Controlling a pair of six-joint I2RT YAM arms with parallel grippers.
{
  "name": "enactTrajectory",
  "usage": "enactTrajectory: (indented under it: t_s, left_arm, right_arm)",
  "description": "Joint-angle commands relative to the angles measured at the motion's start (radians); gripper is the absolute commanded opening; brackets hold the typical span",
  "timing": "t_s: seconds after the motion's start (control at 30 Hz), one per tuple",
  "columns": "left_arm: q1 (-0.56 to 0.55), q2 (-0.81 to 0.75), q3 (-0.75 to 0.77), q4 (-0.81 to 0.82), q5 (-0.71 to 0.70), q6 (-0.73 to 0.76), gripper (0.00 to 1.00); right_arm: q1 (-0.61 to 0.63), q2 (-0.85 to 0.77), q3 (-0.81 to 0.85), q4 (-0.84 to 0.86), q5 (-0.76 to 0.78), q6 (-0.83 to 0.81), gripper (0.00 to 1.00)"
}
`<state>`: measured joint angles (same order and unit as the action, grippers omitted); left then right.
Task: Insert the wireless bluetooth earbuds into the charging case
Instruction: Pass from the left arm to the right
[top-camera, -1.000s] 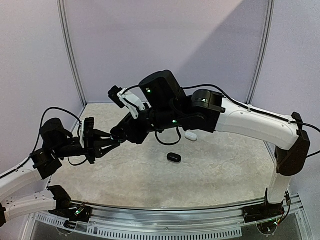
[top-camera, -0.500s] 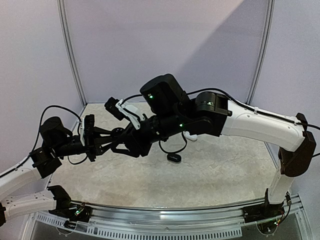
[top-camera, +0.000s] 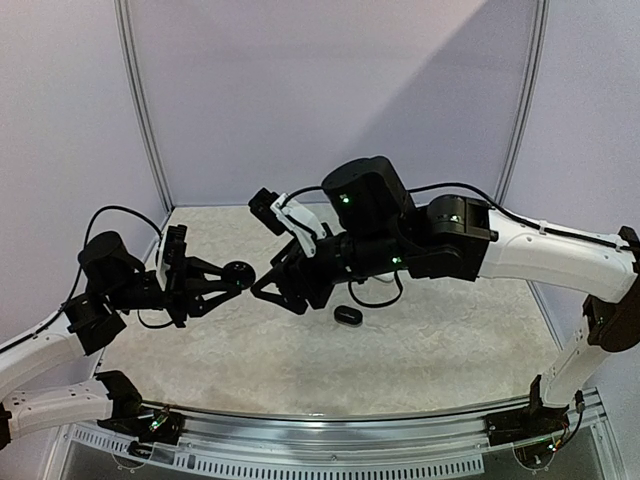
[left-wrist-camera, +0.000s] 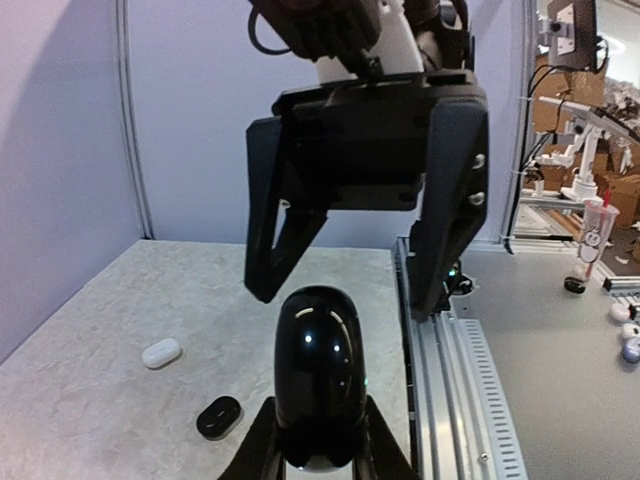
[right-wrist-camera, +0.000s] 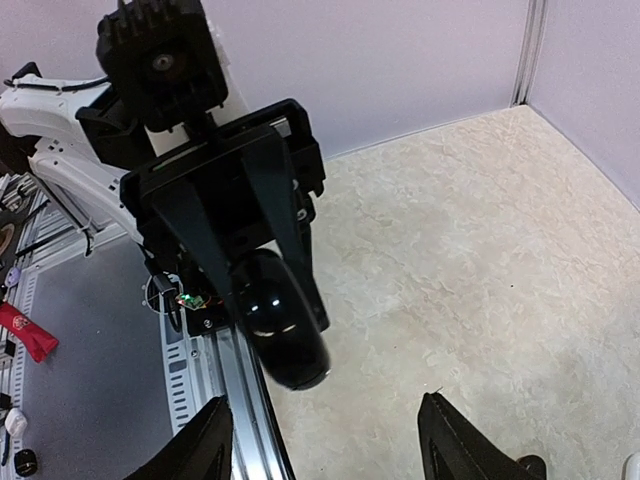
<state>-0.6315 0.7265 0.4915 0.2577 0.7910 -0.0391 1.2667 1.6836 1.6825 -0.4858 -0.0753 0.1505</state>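
Left wrist view — my left tool (top-camera: 232, 280) clamps the glossy black charging case (left-wrist-camera: 318, 370) above the bench (left-wrist-camera: 80, 330); my right tool (top-camera: 262, 283) faces it close by, fingers spread apart, not touching.

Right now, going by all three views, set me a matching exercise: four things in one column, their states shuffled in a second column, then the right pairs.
Things:
1. left gripper
2. right gripper
3. glossy black case
4. white oval item

States:
a. lying on the table
b. jaws apart, gripping nothing
c. held up off the table
d. closed on something

Pairs: 1-d, 2-b, 3-c, 4-a
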Motion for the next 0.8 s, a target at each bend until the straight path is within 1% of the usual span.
enactTrajectory:
  t_s: [0.0,0.1,0.23,0.4,0.43,0.6,0.7,0.77]
  left_arm:
    - [-0.008,0.016,0.010,0.057,0.094,-0.103,0.00]
    - [-0.010,0.019,0.013,0.057,0.097,-0.107,0.00]
    - [-0.011,0.021,0.013,0.059,0.096,-0.116,0.00]
    - [-0.013,0.019,0.009,0.065,0.090,-0.111,0.00]
    - [-0.013,0.019,0.010,0.065,0.091,-0.112,0.00]
    - [-0.014,0.021,0.011,0.064,0.090,-0.114,0.00]
    - [-0.014,0.021,0.013,0.063,0.087,-0.117,0.00]
    - [-0.014,0.023,0.013,0.061,0.079,-0.120,0.00]
  right_arm:
    - [-0.010,-0.012,-0.022,0.098,-0.002,-0.026,0.63]
    - [-0.009,0.012,-0.004,0.117,-0.046,-0.037,0.59]
    - [-0.010,0.043,0.018,0.128,-0.103,-0.041,0.43]
    - [-0.009,0.064,0.026,0.118,-0.121,-0.035,0.43]
    - [-0.009,0.066,0.026,0.120,-0.121,-0.033,0.41]
    - [-0.010,0.078,0.043,0.128,-0.137,-0.032,0.20]
    - [-0.010,0.077,0.045,0.132,-0.154,-0.040,0.11]
    - [-0.009,0.075,0.046,0.128,-0.163,-0.046,0.07]
